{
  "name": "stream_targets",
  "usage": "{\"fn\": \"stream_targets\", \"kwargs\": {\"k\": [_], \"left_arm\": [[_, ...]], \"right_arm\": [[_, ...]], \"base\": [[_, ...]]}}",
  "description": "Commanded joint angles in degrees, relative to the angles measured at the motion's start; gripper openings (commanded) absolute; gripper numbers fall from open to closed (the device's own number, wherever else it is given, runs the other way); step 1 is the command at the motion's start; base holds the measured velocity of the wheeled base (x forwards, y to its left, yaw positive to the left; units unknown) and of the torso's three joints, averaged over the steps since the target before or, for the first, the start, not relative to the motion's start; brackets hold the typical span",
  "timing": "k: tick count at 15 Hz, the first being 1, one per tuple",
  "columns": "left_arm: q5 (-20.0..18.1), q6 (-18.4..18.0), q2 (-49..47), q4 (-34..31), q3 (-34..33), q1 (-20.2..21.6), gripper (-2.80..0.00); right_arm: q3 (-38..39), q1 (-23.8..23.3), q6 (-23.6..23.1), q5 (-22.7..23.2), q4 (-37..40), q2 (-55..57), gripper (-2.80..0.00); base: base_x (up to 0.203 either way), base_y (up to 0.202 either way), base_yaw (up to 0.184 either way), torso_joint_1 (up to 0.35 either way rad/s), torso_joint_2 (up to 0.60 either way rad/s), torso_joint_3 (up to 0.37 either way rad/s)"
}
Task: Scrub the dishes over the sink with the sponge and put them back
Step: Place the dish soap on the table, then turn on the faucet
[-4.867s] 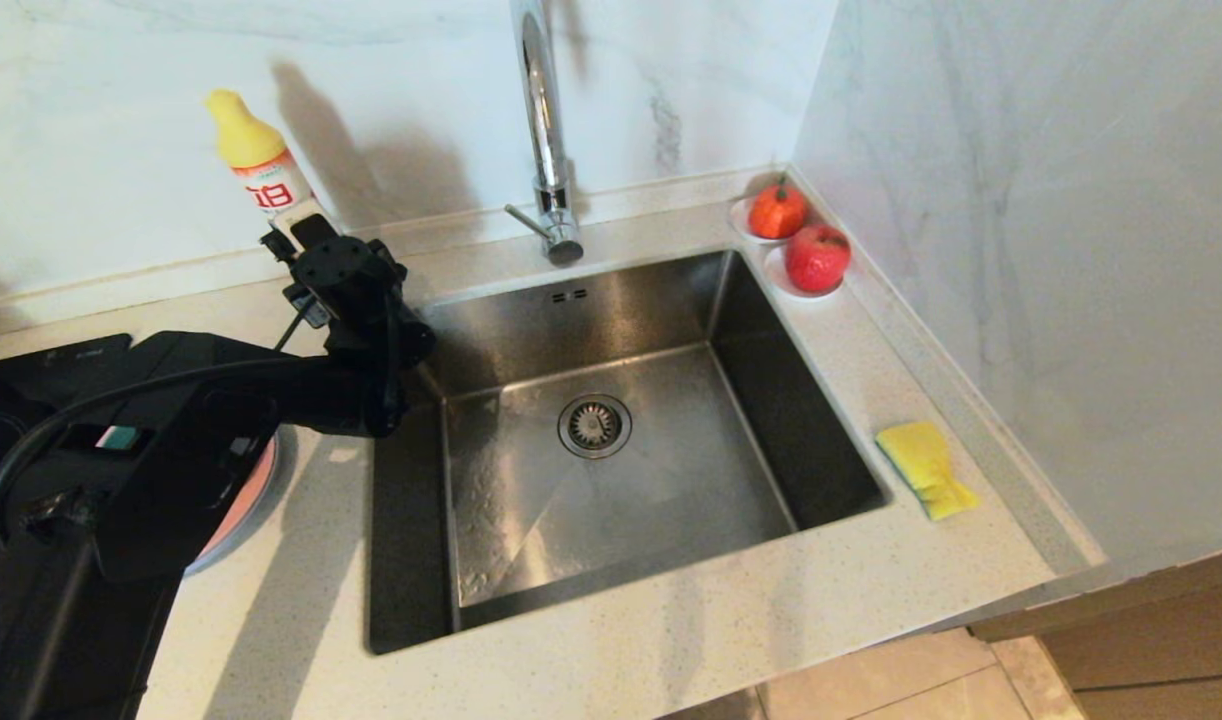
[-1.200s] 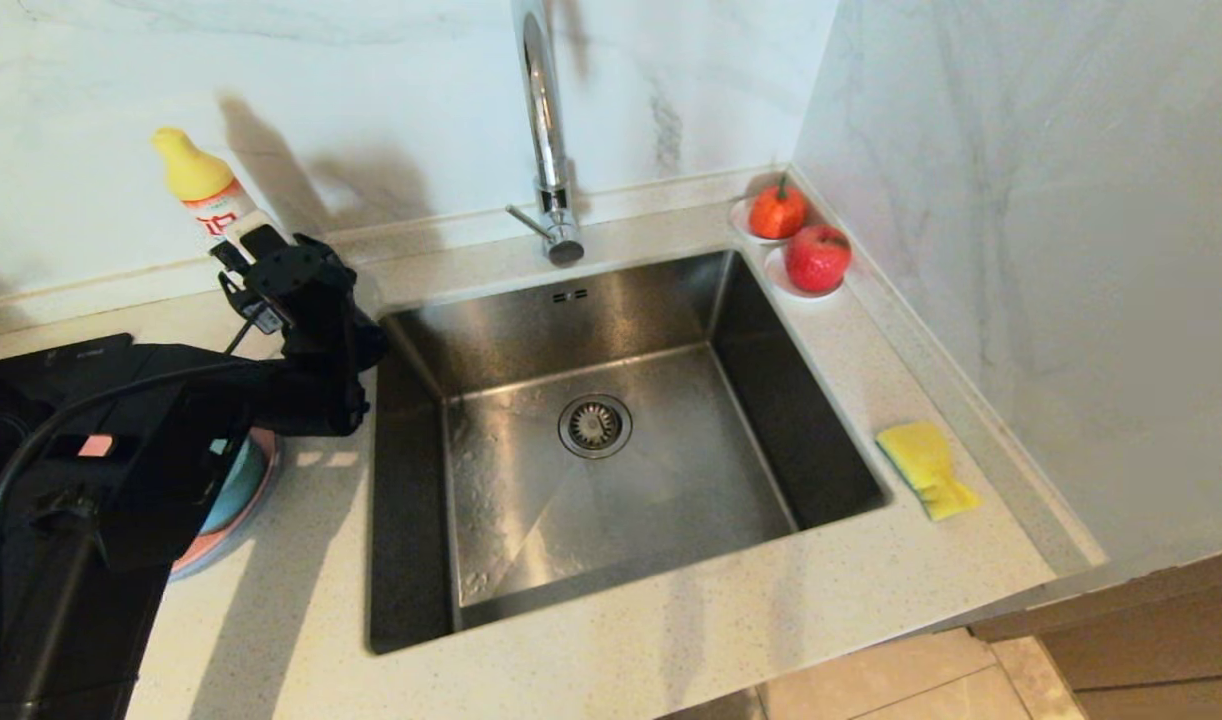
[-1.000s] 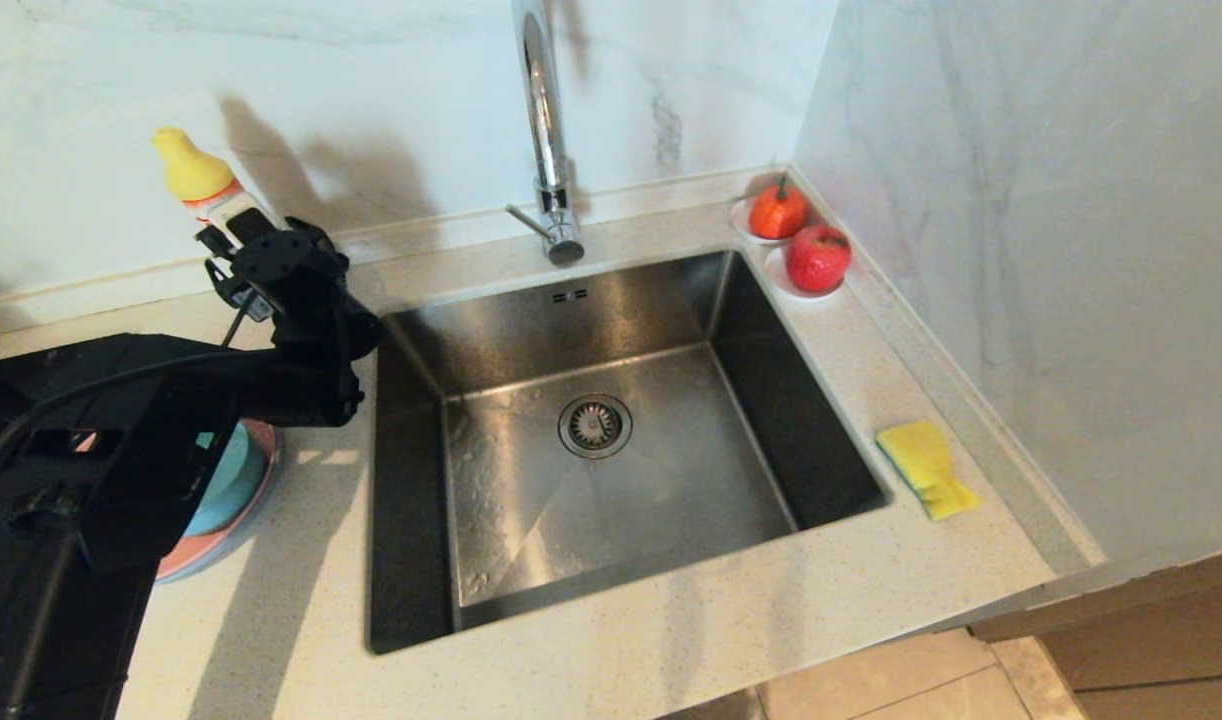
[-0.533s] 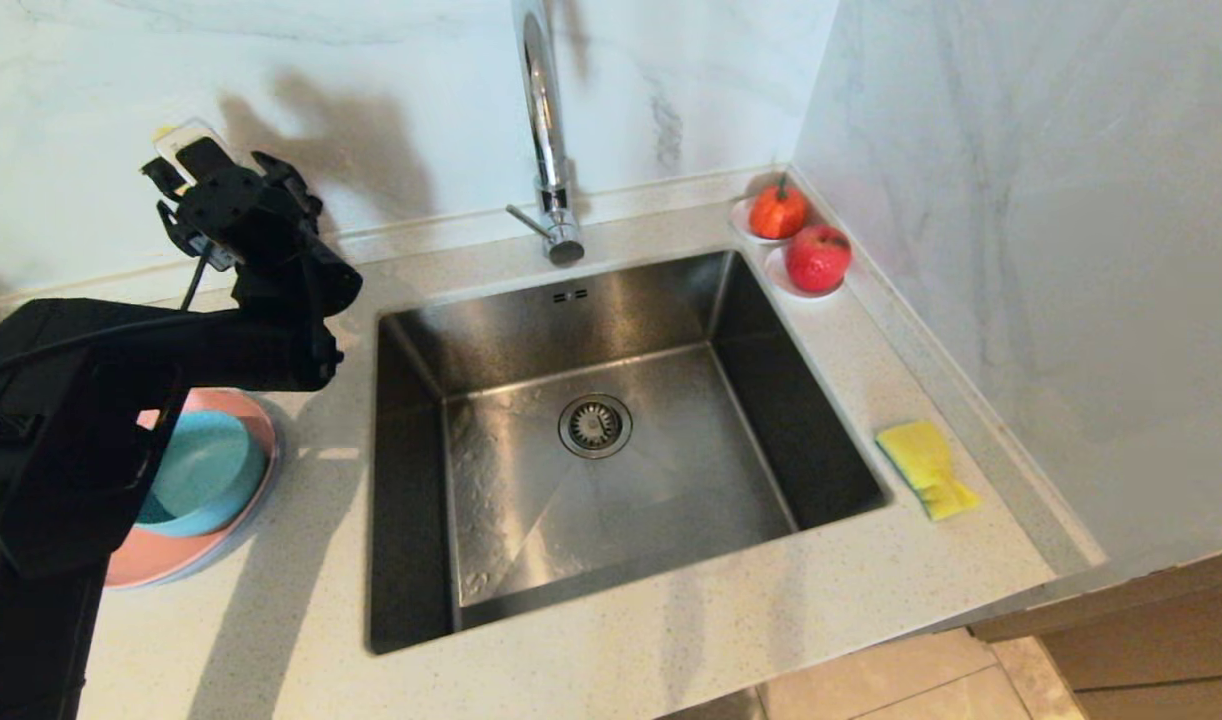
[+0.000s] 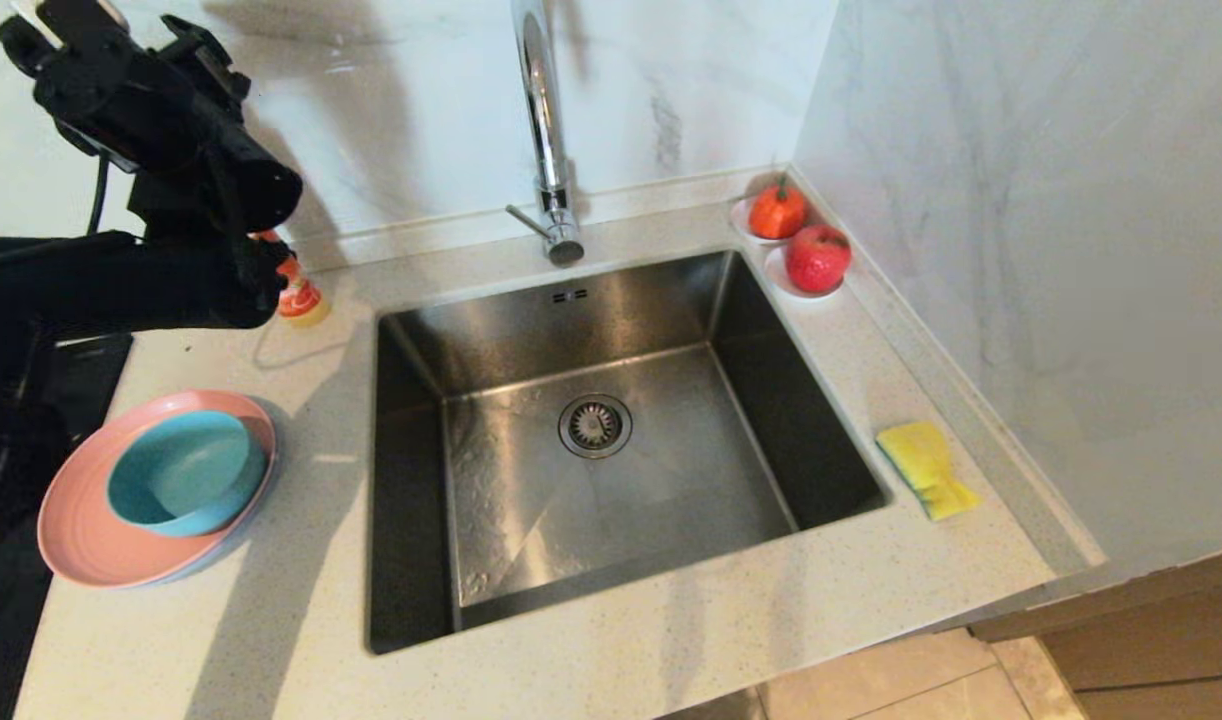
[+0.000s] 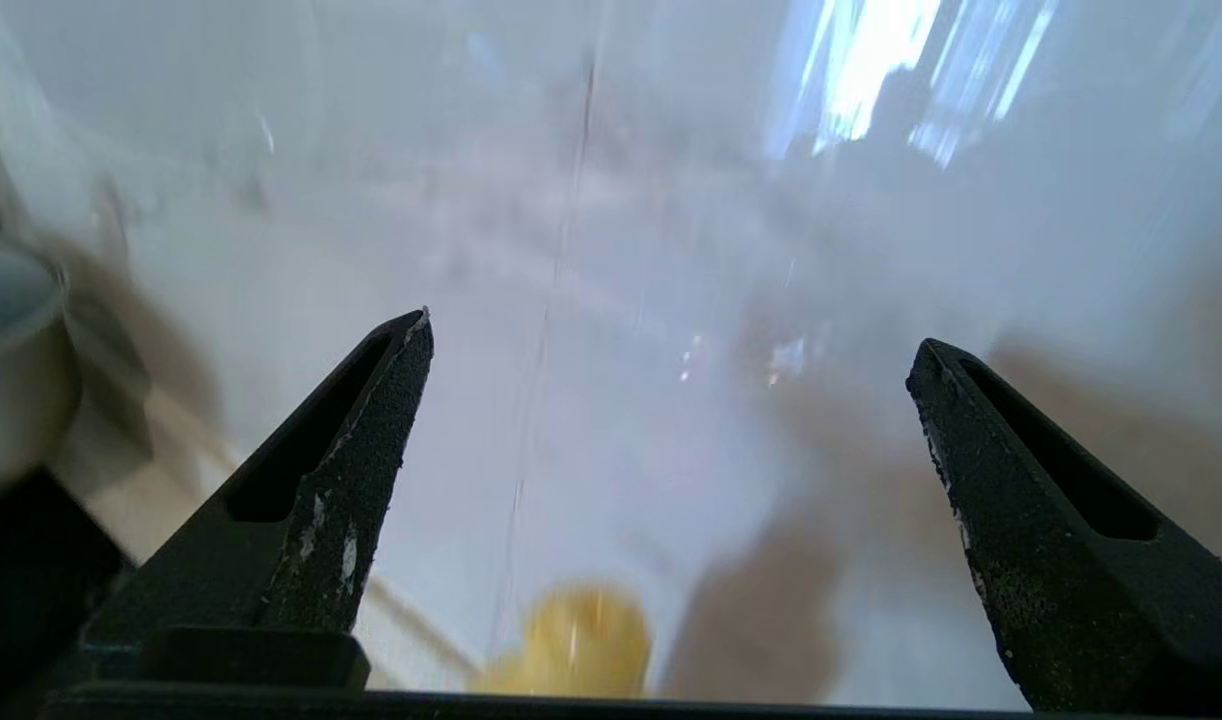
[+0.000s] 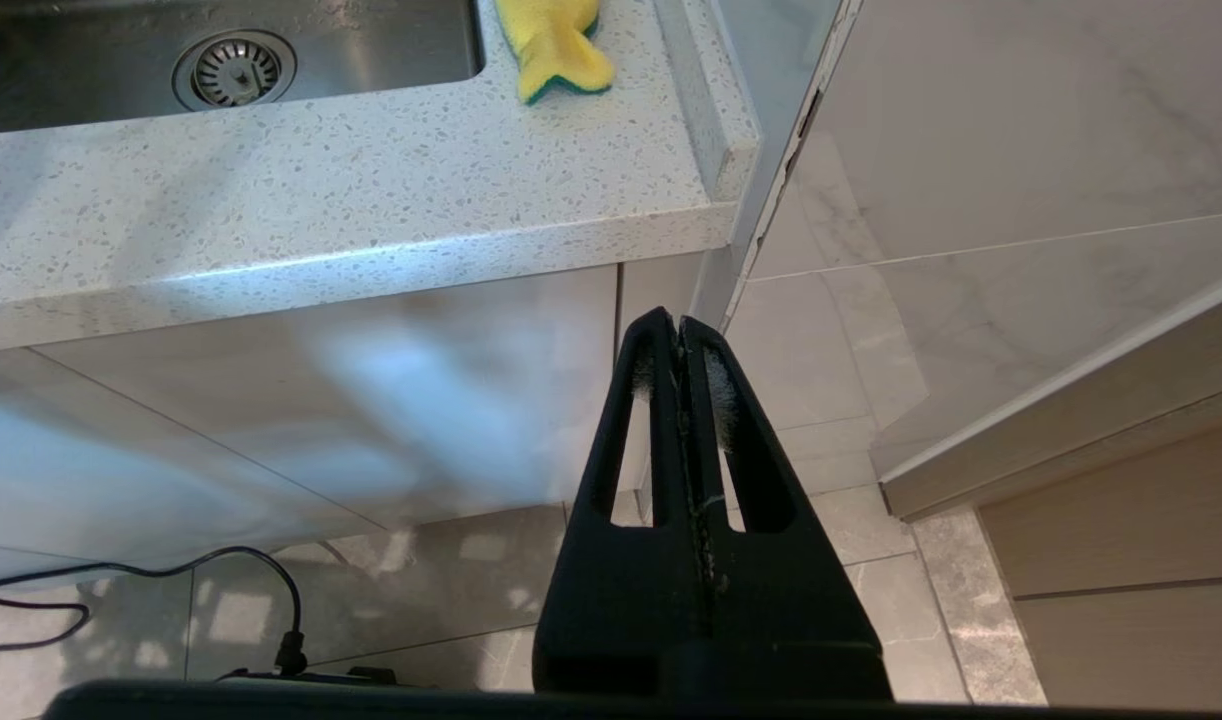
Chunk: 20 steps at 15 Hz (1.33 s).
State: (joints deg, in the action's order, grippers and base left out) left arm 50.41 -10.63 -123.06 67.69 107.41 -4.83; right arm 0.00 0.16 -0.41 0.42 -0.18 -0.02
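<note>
The dishes sit stacked on the counter left of the sink (image 5: 591,300): a teal bowl (image 5: 181,485) in a pink plate (image 5: 76,545), with a pale plate's rim (image 5: 229,545) under it. The yellow sponge (image 5: 926,468) lies on the counter right of the sink, and it also shows in the right wrist view (image 7: 556,45). My left arm (image 5: 171,130) is raised high at the back left, and its gripper (image 6: 671,333) is open and empty, facing the white wall. My right gripper (image 7: 679,322) hangs shut below the counter's front edge, over the floor.
A chrome tap (image 5: 541,120) rises behind the sink. A yellow-capped bottle (image 6: 581,640) stands under my left arm, and only its lower end (image 5: 299,298) shows from the head. Two saucers with red fruit (image 5: 816,258) sit in the back right corner. A wall borders the right.
My left arm has lifted up and away from over the dishes toward the back left, uncovering the bowl and plates. Its gripper has opened wider. The bottle is now mostly hidden behind the arm.
</note>
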Motion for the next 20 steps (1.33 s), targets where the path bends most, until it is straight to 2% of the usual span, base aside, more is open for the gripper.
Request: {"fn": "stream_targets", "kwargs": {"k": [1, 7, 10, 14, 15, 17, 19, 20], "left_arm": [[0.2, -0.2, 5.6, -2.2, 0.1, -1.0, -2.8], [-4.0, 0.2, 14.9, -17.7, 0.2, -2.5, -2.8], [-5.7, 1.0, 21.7, -32.2, -0.7, -2.5, -2.8], [-11.6, 4.5, 32.4, -49.0, -3.3, -2.5, -2.8], [-13.8, 5.3, 35.8, -52.9, -5.1, -2.5, -2.8], [-21.2, 6.5, 43.6, -61.0, -13.4, -2.4, -2.8], [-32.0, 8.8, 51.4, -70.8, -24.9, -1.9, -2.8], [-36.8, 11.4, 54.5, -74.9, -30.0, -1.5, -2.8]], "right_arm": [[0.0, 0.0, 0.0, 0.0, 0.0, 0.0, -2.8], [0.0, 0.0, 0.0, 0.0, 0.0, 0.0, -2.8], [0.0, 0.0, 0.0, 0.0, 0.0, 0.0, -2.8], [0.0, 0.0, 0.0, 0.0, 0.0, 0.0, -2.8], [0.0, 0.0, 0.0, 0.0, 0.0, 0.0, -2.8], [0.0, 0.0, 0.0, 0.0, 0.0, 0.0, -2.8], [0.0, 0.0, 0.0, 0.0, 0.0, 0.0, -2.8], [0.0, 0.0, 0.0, 0.0, 0.0, 0.0, -2.8]], "base": [[0.0, 0.0, 0.0, 0.0, 0.0, 0.0], [0.0, 0.0, 0.0, 0.0, 0.0, 0.0], [0.0, 0.0, 0.0, 0.0, 0.0, 0.0], [0.0, 0.0, 0.0, 0.0, 0.0, 0.0], [0.0, 0.0, 0.0, 0.0, 0.0, 0.0], [0.0, 0.0, 0.0, 0.0, 0.0, 0.0], [0.0, 0.0, 0.0, 0.0, 0.0, 0.0], [0.0, 0.0, 0.0, 0.0, 0.0, 0.0]]}}
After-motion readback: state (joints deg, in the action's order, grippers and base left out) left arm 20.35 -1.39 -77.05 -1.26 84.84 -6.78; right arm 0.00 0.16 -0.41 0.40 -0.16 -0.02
